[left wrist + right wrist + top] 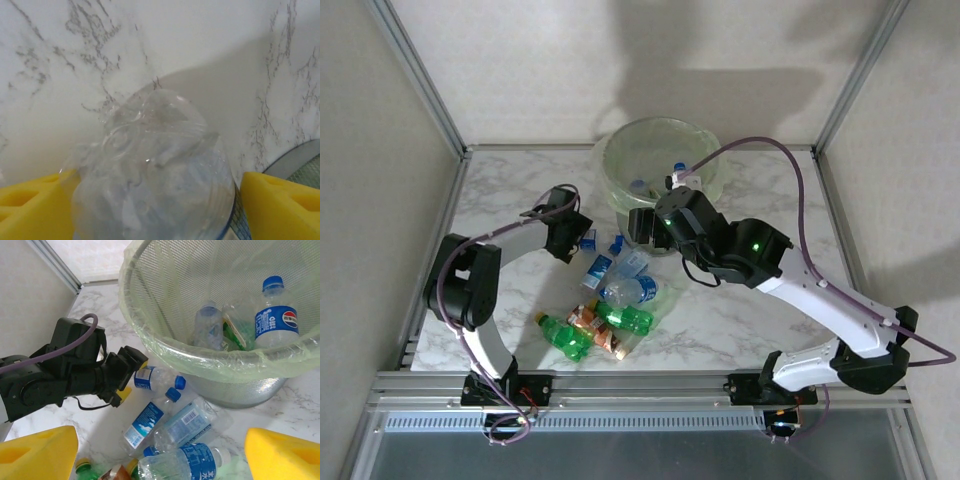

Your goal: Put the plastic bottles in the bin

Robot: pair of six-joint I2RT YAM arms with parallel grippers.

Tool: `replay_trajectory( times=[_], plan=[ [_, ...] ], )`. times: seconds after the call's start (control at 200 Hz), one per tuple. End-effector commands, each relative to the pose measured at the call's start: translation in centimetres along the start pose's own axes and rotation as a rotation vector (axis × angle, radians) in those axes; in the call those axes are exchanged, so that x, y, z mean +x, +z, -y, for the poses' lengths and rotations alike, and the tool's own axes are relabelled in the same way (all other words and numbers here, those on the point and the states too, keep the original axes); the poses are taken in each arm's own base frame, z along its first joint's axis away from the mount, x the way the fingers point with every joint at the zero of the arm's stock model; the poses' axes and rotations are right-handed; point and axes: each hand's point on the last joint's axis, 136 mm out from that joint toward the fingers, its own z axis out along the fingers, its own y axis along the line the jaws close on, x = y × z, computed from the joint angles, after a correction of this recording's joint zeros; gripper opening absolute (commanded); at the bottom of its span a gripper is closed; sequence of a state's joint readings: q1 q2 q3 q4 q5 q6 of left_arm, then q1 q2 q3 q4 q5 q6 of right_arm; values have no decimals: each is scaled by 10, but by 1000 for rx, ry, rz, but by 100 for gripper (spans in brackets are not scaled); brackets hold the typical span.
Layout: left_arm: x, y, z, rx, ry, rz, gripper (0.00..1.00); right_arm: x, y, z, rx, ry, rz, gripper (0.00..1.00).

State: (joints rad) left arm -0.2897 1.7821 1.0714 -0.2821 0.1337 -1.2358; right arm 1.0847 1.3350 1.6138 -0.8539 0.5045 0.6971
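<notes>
Right up against the left wrist lens sits a crumpled clear bottle (155,170), base towards us, lying on the marble table (210,45). The left gripper (157,202) stands astride it, one yellow pad (35,205) on each side. The jaws are wide and the plastic runs almost pad to pad. I can't tell whether they're actually pinching it.

From the right wrist, that bottle's blue cap points towards the bin (165,347), just beside its wall. Several bottles (275,315) already stand inside. The rest of the pile (185,422) lies close by on the table, the green ones (565,338) nearest the arms' bases.

The right gripper (160,455) hangs over the bin's near rim, fingers spread wide, nothing between them.

My read: the left arm is on the pick. That thin, dented plastic will give, so the squeeze wants to land squarely on the body and firmly. Then it needs a straight lift, high enough to clear the bag-wrapped rim before crossing over.

As for room, the rim is the edge to respect, since catching the liner could drag the bin. The right arm crowds the near side of the bin, so the far-left approach looks safer. There's bare marble on the left, until the frame post (420,75).
</notes>
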Motion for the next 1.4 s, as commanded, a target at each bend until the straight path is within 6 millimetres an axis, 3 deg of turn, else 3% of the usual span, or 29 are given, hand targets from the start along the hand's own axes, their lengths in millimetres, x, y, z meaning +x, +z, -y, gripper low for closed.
replay_trajectory(
  times=[0.0, 0.411, 0.566, 0.881, 1.207, 1.397],
  plan=[
    [-2, 6, 1, -13, -23, 30, 77, 1, -9, 10, 35, 6, 3, 86],
    [-4, 6, -11, -45, -6, 53, 61, 1, -43, 38, 25, 123, 42, 85],
    [-4, -12, 8, 33, 6, 48, 57, -3, -48, 37, 9, 128, 49, 86],
    [4, -77, 48, 285, 1, 11, 54, -13, -48, 10, -93, 114, 44, 87],
    [-5, -176, 53, 461, 83, 28, 54, -23, -21, -53, -379, 106, -34, 90],
    [11, -229, 55, 606, 166, -8, 56, -33, 7, -60, -401, 97, -116, 93]
  ],
)
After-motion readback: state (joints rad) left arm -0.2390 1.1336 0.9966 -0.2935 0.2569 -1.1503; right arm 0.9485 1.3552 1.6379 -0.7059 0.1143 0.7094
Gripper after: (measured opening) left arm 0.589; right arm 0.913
